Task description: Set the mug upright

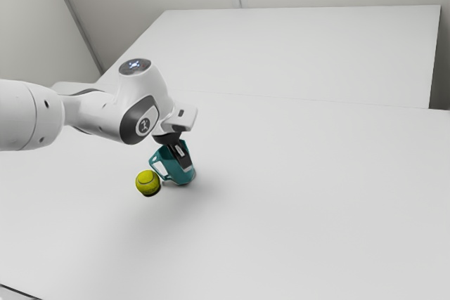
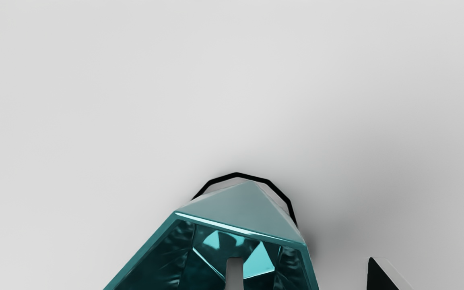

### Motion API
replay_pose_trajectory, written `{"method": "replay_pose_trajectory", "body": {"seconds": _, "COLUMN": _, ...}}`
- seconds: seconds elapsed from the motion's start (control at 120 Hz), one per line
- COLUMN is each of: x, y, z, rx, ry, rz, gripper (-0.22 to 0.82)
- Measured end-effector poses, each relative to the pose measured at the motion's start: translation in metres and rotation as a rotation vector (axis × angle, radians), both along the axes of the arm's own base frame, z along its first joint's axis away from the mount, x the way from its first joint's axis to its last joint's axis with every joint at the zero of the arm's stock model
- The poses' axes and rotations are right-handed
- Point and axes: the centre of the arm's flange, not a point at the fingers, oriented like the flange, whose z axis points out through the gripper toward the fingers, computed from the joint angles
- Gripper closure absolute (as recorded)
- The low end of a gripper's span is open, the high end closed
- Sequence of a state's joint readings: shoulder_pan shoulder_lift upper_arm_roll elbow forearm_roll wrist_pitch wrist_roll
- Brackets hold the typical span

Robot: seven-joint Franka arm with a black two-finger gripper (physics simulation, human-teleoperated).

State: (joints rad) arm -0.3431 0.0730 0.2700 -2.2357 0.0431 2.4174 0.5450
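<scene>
"White desk (image 1: pixel 302 173) under it all, and a white Franka arm (image 1: pixel 105 114) reaching in from the exterior view's left. What's it up to?"

"It has its claw (image 2: pixel 303 259) at the mug, spread: one finger down inside the mouth, the other outside, a gap between it and the wall."

"Why straddle like that?"

"I'd say so the wall can be pinched, or let go, without knocking the body."

"And the mug itself?"

"The faceted teal mug (image 1: pixel 174 165) is on the desk beneath the hand, mouth up, base down, handle toward the exterior view's left. A slight lean I can't rule out."

"So, finished?"

"It looks upright, as wanted. Fingers about to take hold would look the same as fingers that had let go."

"And the tennis ball (image 1: pixel 148 183)?"

"Just beside the handle; touching, I can't tell. It could roll if the mug were nudged."
</scene>
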Motion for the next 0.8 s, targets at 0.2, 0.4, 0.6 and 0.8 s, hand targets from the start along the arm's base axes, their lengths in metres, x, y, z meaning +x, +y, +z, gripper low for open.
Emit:
{"method": "replay_pose_trajectory", "body": {"seconds": 0.2, "x": 0.001, "y": -0.006, "z": 0.011, "rx": -0.008, "ry": -0.02, "rz": -0.009, "gripper": 0.27}}
{"method": "replay_pose_trajectory", "body": {"seconds": 0.4, "x": 0.004, "y": -0.013, "z": 0.038, "rx": -0.027, "ry": -0.064, "rz": -0.015, "gripper": 0.24}}
{"method": "replay_pose_trajectory", "body": {"seconds": 0.6, "x": 0.045, "y": -0.024, "z": 0.128, "rx": -0.033, "ry": -0.148, "rz": -0.002, "gripper": 0.14}}
{"method": "replay_pose_trajectory", "body": {"seconds": 0.8, "x": 0.094, "y": -0.014, "z": 0.197, "rx": -0.038, "ry": -0.075, "rz": 0.11, "gripper": 0.05}}
